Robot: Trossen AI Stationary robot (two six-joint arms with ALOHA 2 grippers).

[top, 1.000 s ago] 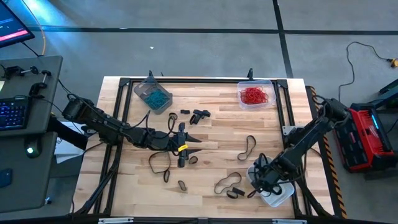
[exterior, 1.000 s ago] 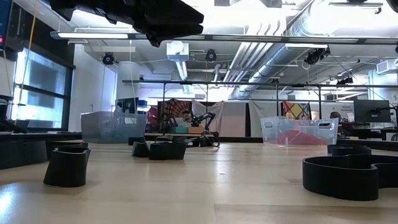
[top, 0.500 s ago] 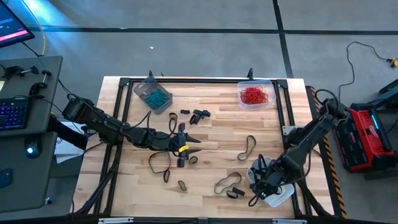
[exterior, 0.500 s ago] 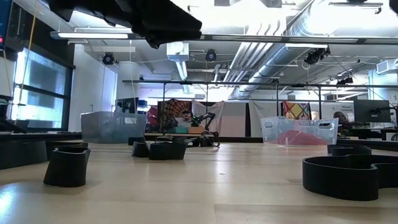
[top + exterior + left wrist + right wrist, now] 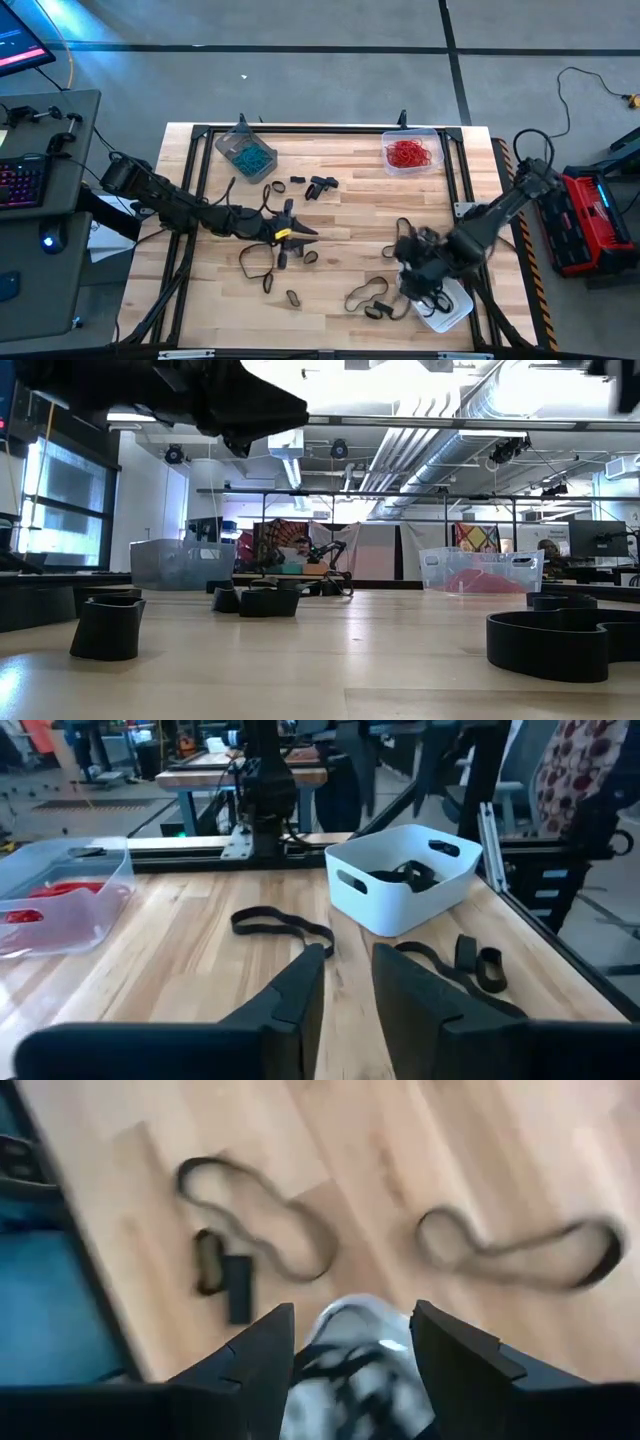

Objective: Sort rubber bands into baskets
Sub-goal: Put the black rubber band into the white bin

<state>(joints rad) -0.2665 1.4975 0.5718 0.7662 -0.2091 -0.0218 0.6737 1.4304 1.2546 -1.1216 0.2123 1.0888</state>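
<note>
My left gripper [image 5: 287, 238] hovers level over the table's middle, open by a narrow gap with nothing between its fingers [image 5: 345, 990]. Black rubber bands [image 5: 257, 262] lie flat on the wood around it; one long band [image 5: 280, 925] lies ahead of it. My right gripper [image 5: 410, 250] hangs open, pointing steeply down, above the white basket [image 5: 445, 308], which holds black bands [image 5: 405, 875]. The grey basket [image 5: 245, 152] holds teal bands. The clear basket [image 5: 410, 152] holds red ones.
More black bands lie near the front [image 5: 365, 295] and toward the far side [image 5: 320, 185]; some show below my right gripper [image 5: 260, 1230]. A black frame [image 5: 460, 180] runs around the table top. Free wood lies between the two far baskets.
My right gripper has risen from the white basket, gone a little toward the table's far edge and rolled about. My left gripper has sunk slightly toward the table.
</note>
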